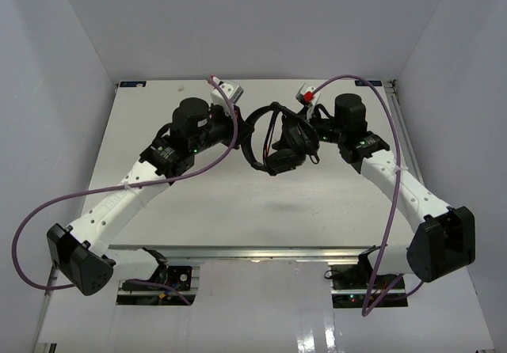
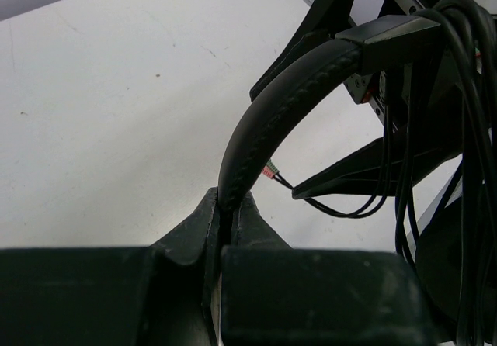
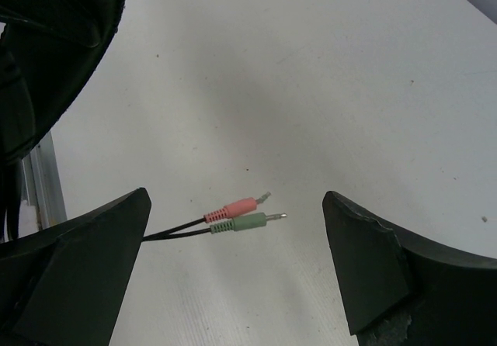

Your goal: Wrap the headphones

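The black headphones (image 1: 283, 141) hang between the two arms above the white table. My left gripper (image 2: 226, 216) is shut on the padded headband (image 2: 287, 102) and holds it up. The thin black cord (image 2: 466, 129) is looped in several turns round the right side of the headphones. Its end sticks out with a pink plug (image 3: 233, 208) and a green plug (image 3: 242, 223). My right gripper (image 3: 237, 241) is open, with the two plugs between its fingers and touching neither. An earcup (image 3: 46, 43) fills the top left of the right wrist view.
The white table (image 1: 238, 203) ends in a metal rail (image 1: 261, 252) at the near edge. White walls stand on both sides and behind. Purple robot cables (image 1: 95, 195) arc over each arm.
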You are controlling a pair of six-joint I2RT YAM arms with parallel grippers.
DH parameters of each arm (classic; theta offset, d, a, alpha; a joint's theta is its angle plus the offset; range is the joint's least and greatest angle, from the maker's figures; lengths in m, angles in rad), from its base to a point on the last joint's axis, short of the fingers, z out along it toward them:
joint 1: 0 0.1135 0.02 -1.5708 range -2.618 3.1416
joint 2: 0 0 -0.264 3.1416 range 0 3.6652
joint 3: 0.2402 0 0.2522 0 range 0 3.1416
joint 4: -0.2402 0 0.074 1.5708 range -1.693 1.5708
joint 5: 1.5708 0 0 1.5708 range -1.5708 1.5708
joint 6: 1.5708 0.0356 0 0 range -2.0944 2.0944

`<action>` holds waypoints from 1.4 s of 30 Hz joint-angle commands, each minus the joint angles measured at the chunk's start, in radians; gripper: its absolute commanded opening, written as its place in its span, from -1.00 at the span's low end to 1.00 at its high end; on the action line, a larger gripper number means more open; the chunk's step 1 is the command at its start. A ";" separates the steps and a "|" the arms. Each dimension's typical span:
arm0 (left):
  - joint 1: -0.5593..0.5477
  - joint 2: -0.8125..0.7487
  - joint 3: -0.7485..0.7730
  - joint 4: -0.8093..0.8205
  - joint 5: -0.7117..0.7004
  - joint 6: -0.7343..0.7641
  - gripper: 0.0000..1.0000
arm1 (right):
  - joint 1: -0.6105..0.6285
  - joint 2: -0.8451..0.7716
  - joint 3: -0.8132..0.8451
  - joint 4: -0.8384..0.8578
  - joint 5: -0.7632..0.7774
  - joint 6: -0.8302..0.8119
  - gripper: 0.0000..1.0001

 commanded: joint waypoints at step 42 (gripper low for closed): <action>0.102 0.037 0.130 -0.150 0.057 -0.107 -1.00 | 0.017 0.061 0.300 -0.304 0.226 -0.442 0.80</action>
